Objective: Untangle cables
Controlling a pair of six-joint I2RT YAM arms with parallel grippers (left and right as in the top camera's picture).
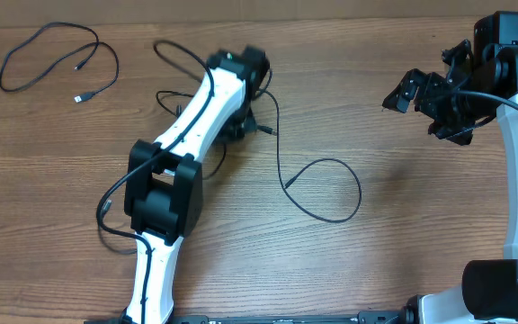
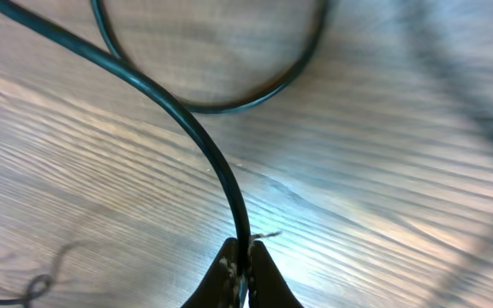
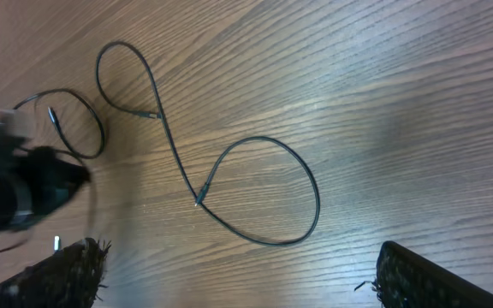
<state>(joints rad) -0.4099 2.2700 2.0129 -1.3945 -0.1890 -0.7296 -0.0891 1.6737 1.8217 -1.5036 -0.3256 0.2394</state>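
My left gripper (image 1: 245, 126) is shut on a thin black cable (image 2: 216, 171), which runs up from between its fingertips (image 2: 245, 257) and curves left. In the overhead view another cable (image 1: 279, 148) runs down the table and ends in a loop (image 1: 344, 175) at the middle; the right wrist view shows the same loop (image 3: 302, 175). More thin cords (image 1: 174, 99) lie tangled under the left arm. A separate coiled cable (image 1: 61, 54) with a silver plug lies at the far left. My right gripper (image 1: 430, 108) is open and empty, raised at the right, apart from the cables.
The left arm (image 1: 174, 171) lies diagonally across the left middle of the wooden table (image 1: 403, 234). The right arm's base (image 1: 502, 288) stands at the bottom right, and its thick cable (image 1: 502, 99) runs along the arm.
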